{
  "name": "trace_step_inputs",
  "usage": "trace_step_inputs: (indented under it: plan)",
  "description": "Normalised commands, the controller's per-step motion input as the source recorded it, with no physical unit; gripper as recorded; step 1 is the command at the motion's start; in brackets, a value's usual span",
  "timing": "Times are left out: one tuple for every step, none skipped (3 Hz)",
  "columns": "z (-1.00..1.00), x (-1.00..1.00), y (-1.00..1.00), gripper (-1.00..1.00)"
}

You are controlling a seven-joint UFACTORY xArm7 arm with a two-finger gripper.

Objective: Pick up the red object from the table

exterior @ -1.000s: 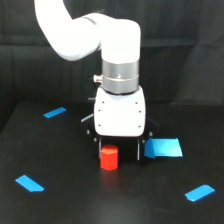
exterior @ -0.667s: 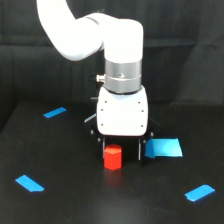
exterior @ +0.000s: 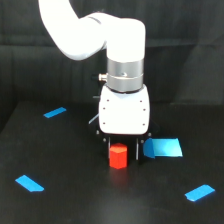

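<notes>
The red object (exterior: pixel 118 156), a small red-orange block, stands upright on the black table (exterior: pixel 75 200) just below the white arm's wrist. My gripper (exterior: pixel 124 149) hangs low over it, its dark fingers on either side. The finger (exterior: pixel 139 150) on the exterior view's right is a small gap away from the block. The other finger is right against the block's left edge. The jaws look open, wider than the block, which rests on the table.
A larger blue rectangle (exterior: pixel 163 147) lies just right of the gripper. Blue tape strips lie at the back left (exterior: pixel 55 112), front left (exterior: pixel 29 183) and front right (exterior: pixel 199 192). A black curtain closes off the back.
The red block has shifted a little toward the exterior view's right, ending more centred under the gripper. The arm has moved slightly the same way and sits at about the same height.
</notes>
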Motion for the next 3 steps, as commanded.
trace_step_inputs:
  plan:
    - [0.11,-0.12,0.07,-0.93]
    - [0.05,-0.06,0.05,-1.00]
    - [1.00,-0.39,0.05,-1.00]
